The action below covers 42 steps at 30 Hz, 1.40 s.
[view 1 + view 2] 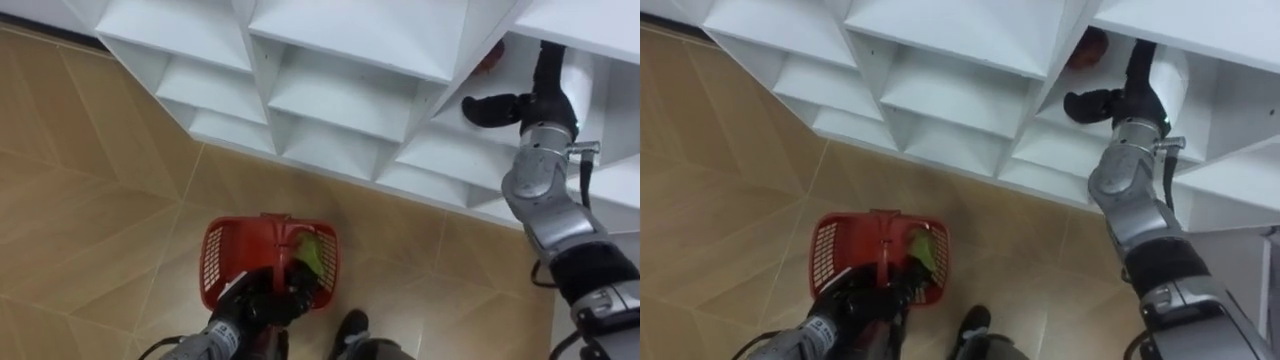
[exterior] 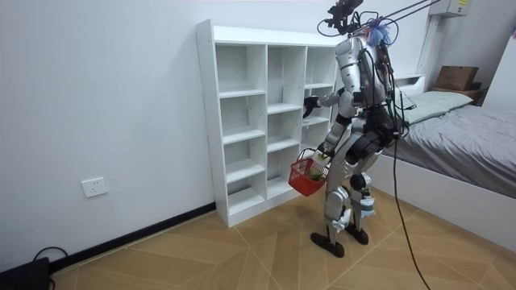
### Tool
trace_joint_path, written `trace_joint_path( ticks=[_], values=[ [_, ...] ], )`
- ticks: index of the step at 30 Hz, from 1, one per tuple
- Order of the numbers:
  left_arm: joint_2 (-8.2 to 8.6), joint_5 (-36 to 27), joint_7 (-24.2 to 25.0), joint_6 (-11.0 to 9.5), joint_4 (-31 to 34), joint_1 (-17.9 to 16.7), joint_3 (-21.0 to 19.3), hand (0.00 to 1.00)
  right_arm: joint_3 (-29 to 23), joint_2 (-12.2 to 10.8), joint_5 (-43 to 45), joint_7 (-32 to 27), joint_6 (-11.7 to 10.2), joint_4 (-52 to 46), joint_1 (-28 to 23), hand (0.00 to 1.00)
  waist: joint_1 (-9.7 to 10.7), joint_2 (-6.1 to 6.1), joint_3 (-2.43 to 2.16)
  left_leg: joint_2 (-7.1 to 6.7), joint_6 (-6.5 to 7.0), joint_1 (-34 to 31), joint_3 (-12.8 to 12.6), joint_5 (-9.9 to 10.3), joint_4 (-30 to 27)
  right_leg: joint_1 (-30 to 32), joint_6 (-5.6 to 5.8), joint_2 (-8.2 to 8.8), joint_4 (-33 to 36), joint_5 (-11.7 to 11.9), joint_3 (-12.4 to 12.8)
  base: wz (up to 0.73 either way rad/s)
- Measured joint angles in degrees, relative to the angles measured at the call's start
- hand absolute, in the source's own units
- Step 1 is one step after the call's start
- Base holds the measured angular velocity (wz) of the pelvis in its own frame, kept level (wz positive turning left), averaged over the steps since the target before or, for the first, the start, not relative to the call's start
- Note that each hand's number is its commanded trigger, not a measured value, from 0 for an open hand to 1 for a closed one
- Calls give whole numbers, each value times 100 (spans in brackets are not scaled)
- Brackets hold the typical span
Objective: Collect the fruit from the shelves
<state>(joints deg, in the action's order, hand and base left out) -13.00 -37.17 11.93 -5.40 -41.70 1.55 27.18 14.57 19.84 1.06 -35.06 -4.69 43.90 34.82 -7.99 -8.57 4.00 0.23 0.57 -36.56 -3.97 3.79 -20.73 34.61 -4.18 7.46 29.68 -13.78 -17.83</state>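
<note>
Right hand (image 1: pixel 1132 92) is raised into a compartment of the white closet (image 1: pixel 940 95), fingers straight and pointing inward, thumb spread out to the side; it holds nothing. A red fruit (image 1: pixel 1092 47) lies in the same compartment, toward its back, just beside the fingers on the robot's left and partly hidden by the divider. Contact between the two cannot be confirmed.

Left hand (image 1: pixel 262 300) hangs low, its fingers curled round the handle of a red basket (image 1: pixel 222 262), which it carries above the wooden floor (image 1: pixel 100 200). A green fruit (image 1: pixel 312 255) lies inside the basket against its right wall.

In the room view the robot stands upright facing the closet, close to it, with a bed (image 2: pixel 468 129) behind it on the room view's right.
</note>
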Motion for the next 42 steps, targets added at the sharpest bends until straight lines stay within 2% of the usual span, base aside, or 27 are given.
trace_joint_path(
  ticks=[3,6,10,17,26,27,28,29,33,37,41,42],
  values=[
    [-63,-82,6,-24,62,-12,20,100,-2,0,-286,-31,44,77,134,0,0,-102,11,-9,1,-81,1,0,-12,82,1,11,17,-1,-8,3],
    [-46,-87,7,-53,100,-23,21,100,-11,25,-334,-64,54,84,296,0,11,-162,14,-12,5,-204,17,-3,-33,183,1,12,33,0,-23,3],
    [-37,-90,20,-80,288,-144,21,100,-63,35,-283,-127,47,93,460,0,31,-160,14,-23,9,-322,90,-5,-99,227,-1,29,71,-6,-129,12],
    [-73,-109,113,-80,394,-181,46,100,-77,46,-333,-132,29,93,466,0,13,-152,14,-97,12,-372,129,-1,-135,322,12,144,234,-122,-147,6],
    [-109,-152,131,-119,642,-182,213,100,-26,81,-345,-265,28,92,537,0,-28,-130,26,-194,-4,-749,102,36,-519,792,-88,385,934,-392,-146,9],
    [-124,-153,140,-120,693,-188,240,100,-5,82,-346,-263,28,93,536,20,-32,-128,26,-183,-14,-772,123,42,-546,800,-109,383,949,-405,-178,7],
    [-132,-157,174,-120,714,-191,252,100,-3,85,-357,-257,25,110,537,87,-41,-128,26,-176,-26,-786,149,34,-547,811,-120,376,952,-410,-191,5],
    [-133,-160,187,-115,727,-193,254,100,10,90,-387,-241,22,118,537,100,-51,-128,26,-171,-30,-788,161,31,-547,813,-123,371,952,-409,-191,0],
    [-225,-270,224,-116,900,-295,291,100,238,137,-780,120,-42,294,539,100,-61,-128,27,-115,-54,-780,139,36,-552,786,-155,309,905,-381,-191,-4],
    [-237,-264,226,-120,946,-336,289,100,288,153,-1040,413,-71,573,539,100,-66,-124,31,-108,-67,-740,107,33,-503,771,-167,304,895,-388,-184,0],
    [-233,-264,226,-112,943,-336,310,100,383,360,-1208,695,-304,906,567,100,-114,-95,75,-98,-75,-640,108,38,-475,663,-168,288,849,-401,-192,-1],
    [-233,-264,226,-116,963,-334,316,100,386,435,-1211,754,-331,968,568,100,-156,-95,114,-93,-79,-599,110,40,-457,614,-168,280,825,-400,-202,0]
  ],
)
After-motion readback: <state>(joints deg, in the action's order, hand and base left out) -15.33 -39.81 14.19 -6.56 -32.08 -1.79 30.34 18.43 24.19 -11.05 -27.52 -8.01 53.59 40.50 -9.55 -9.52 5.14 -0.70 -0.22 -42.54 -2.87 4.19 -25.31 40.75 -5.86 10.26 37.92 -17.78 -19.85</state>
